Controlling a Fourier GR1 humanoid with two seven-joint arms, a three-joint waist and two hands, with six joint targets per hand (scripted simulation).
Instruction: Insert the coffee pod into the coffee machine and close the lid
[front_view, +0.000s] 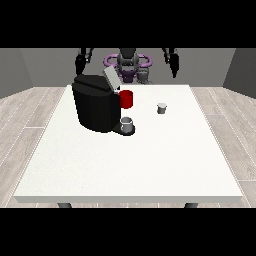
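White table (150, 165) | coffee machine (95, 107) lid raised | coffee pod (161, 108) apart | robot hand fingers: cannot tell

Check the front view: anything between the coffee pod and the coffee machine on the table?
Nothing: in the front view, only bare white table separates the coffee pod from the coffee machine. The red part and grey cup belong at the machine's front.
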